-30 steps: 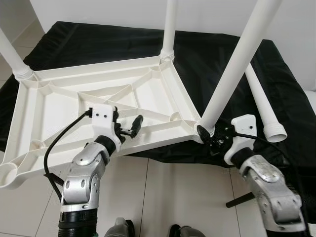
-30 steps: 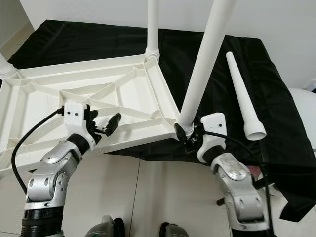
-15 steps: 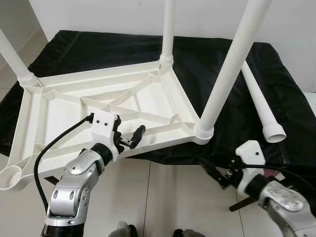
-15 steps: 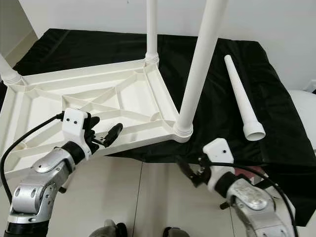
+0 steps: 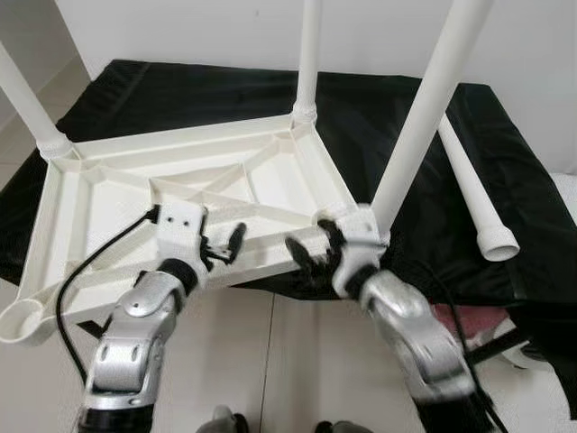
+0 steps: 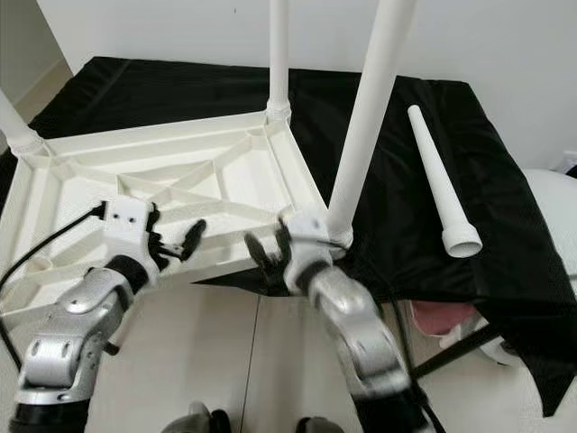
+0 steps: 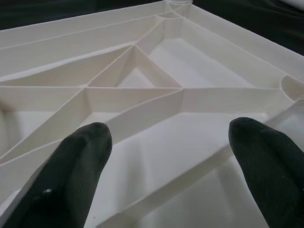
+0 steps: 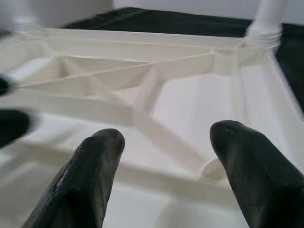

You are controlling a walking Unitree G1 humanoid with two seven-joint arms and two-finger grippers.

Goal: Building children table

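White plastic tabletop [image 5: 180, 194] is lying upside down on the black-draped surface [image 5: 433, 126], three legs fitted. The right hand [image 5: 311, 253] is swinging from the near-right leg [image 5: 424, 117] to the near rim, released; the left hand [image 5: 221, 248], also released, is waiting beside it, with the loose fourth leg [image 5: 478, 194] lying apart.

Robot w/ two silver metal arms, segmented, rounded joints. Each ends in a white plastic wrist block w/ small dark screw holes, then a gripper: left gripper [image 5: 225, 249] and right gripper [image 5: 311, 255], each w/ two long black fingers [image 7: 80, 166], matte, rounded tips. Thin black cable [image 5: 77, 280] loops from left wrist block down along forearm.
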